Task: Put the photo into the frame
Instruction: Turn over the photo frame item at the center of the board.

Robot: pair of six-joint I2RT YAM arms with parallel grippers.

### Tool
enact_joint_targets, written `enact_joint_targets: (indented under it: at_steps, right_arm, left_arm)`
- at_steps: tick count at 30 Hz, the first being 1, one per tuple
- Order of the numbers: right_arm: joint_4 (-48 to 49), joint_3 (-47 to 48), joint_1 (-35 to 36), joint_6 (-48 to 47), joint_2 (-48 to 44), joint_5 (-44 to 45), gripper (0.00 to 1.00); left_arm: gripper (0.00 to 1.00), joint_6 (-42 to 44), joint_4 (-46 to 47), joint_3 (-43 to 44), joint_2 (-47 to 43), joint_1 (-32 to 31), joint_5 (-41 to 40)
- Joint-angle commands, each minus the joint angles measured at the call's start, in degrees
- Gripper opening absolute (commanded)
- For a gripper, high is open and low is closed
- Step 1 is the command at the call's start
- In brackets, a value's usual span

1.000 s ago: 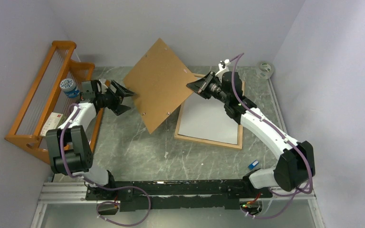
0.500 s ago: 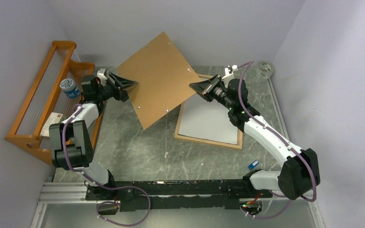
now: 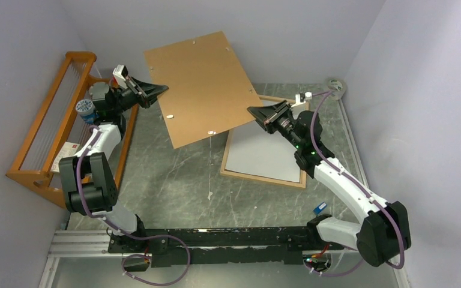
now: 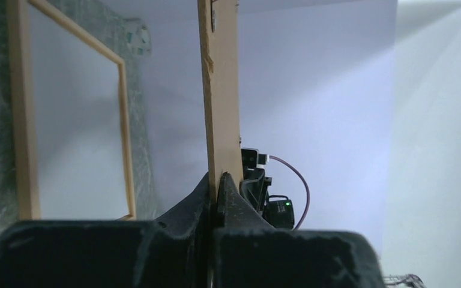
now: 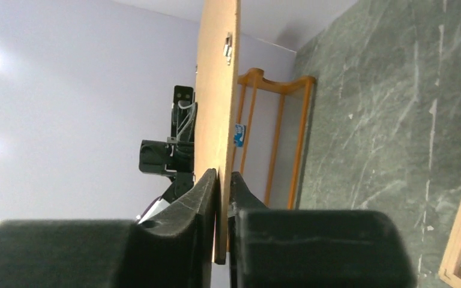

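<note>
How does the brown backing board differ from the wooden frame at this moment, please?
The backing board is up in the air, tilted, gripped at opposite edges by the left gripper and right gripper; the frame lies flat on the table. The backing board is a solid brown panel; the frame is a thin light-wood rim around a white surface. Both are rectangular and of similar size.

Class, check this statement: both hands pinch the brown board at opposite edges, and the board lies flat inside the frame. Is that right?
Not quite. The left hand and right hand do pinch the board at opposite edges, but it is held up in the air, not lying in the frame, which rests on the table. The top external view shows this.
</note>
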Motion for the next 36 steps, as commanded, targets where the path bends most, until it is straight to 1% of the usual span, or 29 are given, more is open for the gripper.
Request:
enact_joint_targets:
  at_steps: [1, 3, 4, 5, 6, 7, 11, 13, 15, 18, 21, 26, 29, 32, 36]
  right_arm:
    - [3.09, 0.86, -1.34, -8.91, -3.73, -1.66, 0.28]
    - [-0.21, 1.77, -2.38, -11.99, -4.05, -1.93, 0.63]
    - [-1.44, 2.14, -3.04, -13.32, -4.15, -2.19, 0.76]
    - [-3.02, 2.45, -3.72, -14.83, -4.16, -2.63, 0.88]
    - [-3.67, 2.75, -4.53, -15.43, -4.09, -3.31, 0.94]
    - [-4.04, 2.92, -5.48, -16.46, -3.96, -4.75, 0.98]
    - [-5.34, 4.70, -9.38, -19.19, -2.82, -8.54, 0.99]
    - [-6.20, 6.59, -11.15, -20.41, -1.33, -9.94, 0.99]
    - [-5.96, 9.15, -12.74, -20.84, 0.72, -12.50, 0.99]
    - [-4.94, 13.74, -13.89, -21.17, 4.75, -18.10, 0.99]
    - [-2.85, 18.70, -13.99, -20.06, 9.15, -24.20, 0.99]
    - [4.18, 22.23, -13.95, -13.89, 14.30, -29.89, 0.99]
    - [8.53, 23.62, -13.31, -9.18, 17.52, -33.85, 0.97]
    - [11.03, 24.35, -12.39, -5.59, 19.62, -35.65, 0.96]
    - [17.07, 23.62, -11.67, 0.36, 21.19, -36.59, 0.91]
  left_arm:
    - [0.03, -3.23, 8.65, 6.13, -1.74, 0.14, 3.96]
    - [0.02, -4.45, 8.00, 8.19, -1.20, 0.15, 4.65]
    - [0.03, -5.03, 8.03, 9.14, -0.95, 0.19, 4.79]
    - [0.02, -5.54, 8.16, 9.92, -0.87, 0.15, 4.83]
    - [0.03, -5.88, 7.92, 10.74, -0.78, 0.18, 4.80]
    - [0.03, -5.90, 7.13, 11.91, -0.68, 0.15, 4.81]
    - [0.03, -5.21, 3.32, 15.26, -0.22, 0.16, 5.66]
    - [0.03, -4.74, 2.06, 16.34, -0.10, 0.18, 6.15]
    - [0.02, -3.52, -1.20, 17.52, -0.06, 0.19, 6.81]
    - [0.03, -1.12, -4.78, 18.92, -0.05, 0.22, 8.12]
    - [0.03, -0.48, -6.37, 19.10, -0.10, 0.15, 8.56]
    - [0.03, -2.57, -4.12, 19.10, 0.45, -0.19, 10.47]
    - [0.02, -4.63, -1.19, 19.01, 1.20, -1.48, 11.91]
    - [0.02, -6.37, 0.76, 18.74, 1.84, -2.43, 12.75]
    - [0.02, -9.60, 4.57, 17.96, 2.72, -3.23, 12.94]
